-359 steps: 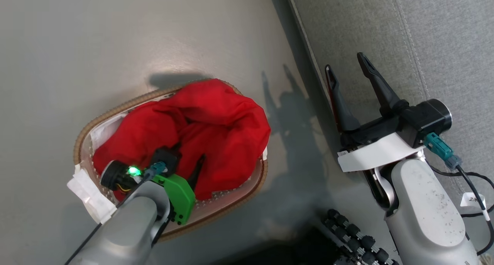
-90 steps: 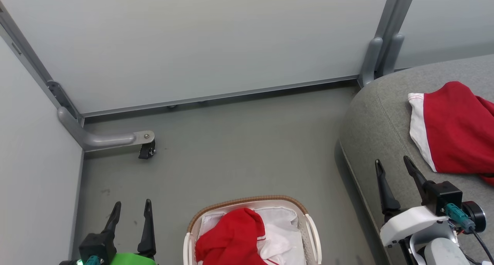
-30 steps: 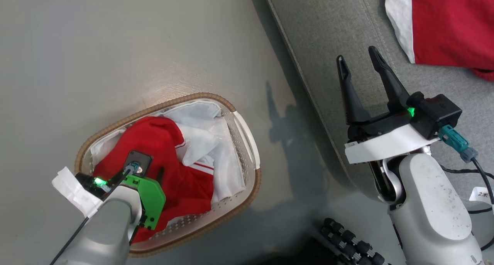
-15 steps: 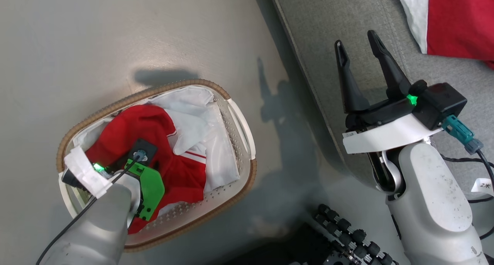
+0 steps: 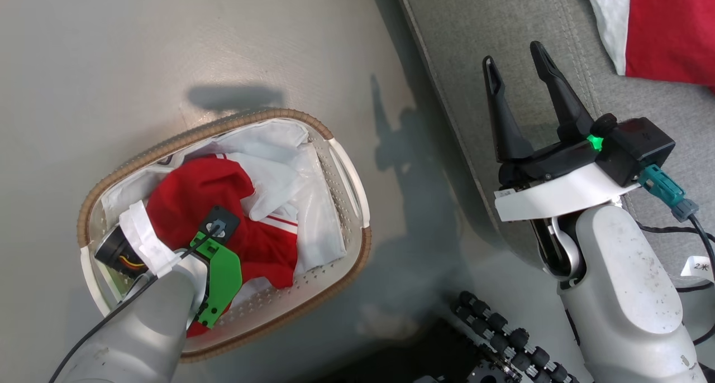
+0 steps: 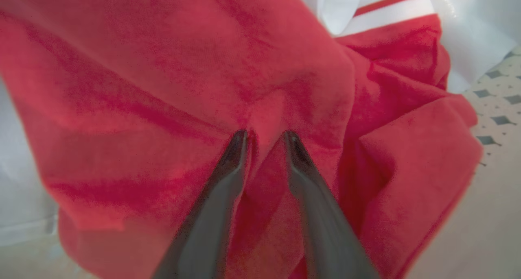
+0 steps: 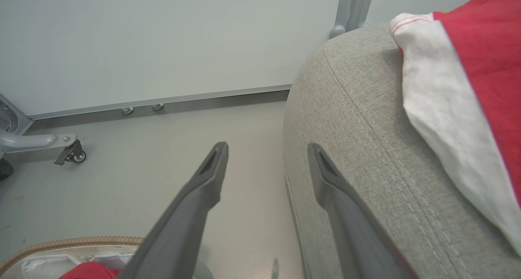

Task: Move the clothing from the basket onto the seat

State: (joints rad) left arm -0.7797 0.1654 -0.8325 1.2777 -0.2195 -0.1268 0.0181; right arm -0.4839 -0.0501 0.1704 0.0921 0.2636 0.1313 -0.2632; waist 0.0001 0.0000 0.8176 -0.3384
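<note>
The basket [image 5: 246, 118] sits on the floor at lower left, with a red garment [image 5: 195, 187] bunched over a white liner [image 5: 279, 143]. My left arm [image 5: 167, 260] reaches down into it. In the left wrist view my left gripper [image 6: 264, 134] is closing on a raised fold of that red clothing [image 6: 163, 67]. Another red garment with a white edge band [image 5: 665, 31] lies on the grey seat [image 5: 503, 25] at upper right. My right gripper [image 5: 513, 56] hangs open and holds nothing over the seat's edge [image 7: 346, 108], its fingers [image 7: 267, 148] spread, the banded garment [image 7: 488, 39] to their right.
The basket's white handle [image 5: 349, 176] faces the seat across a strip of bare grey floor. My base's black ribbed rollers [image 5: 497, 338] sit at the bottom. A pale partition wall with a metal foot and caster [image 7: 73, 155] stands beyond the floor.
My left gripper's fingers have closed in on a fold of the red garment in the basket. The head camera has shifted slightly. The right arm holds its pose.
</note>
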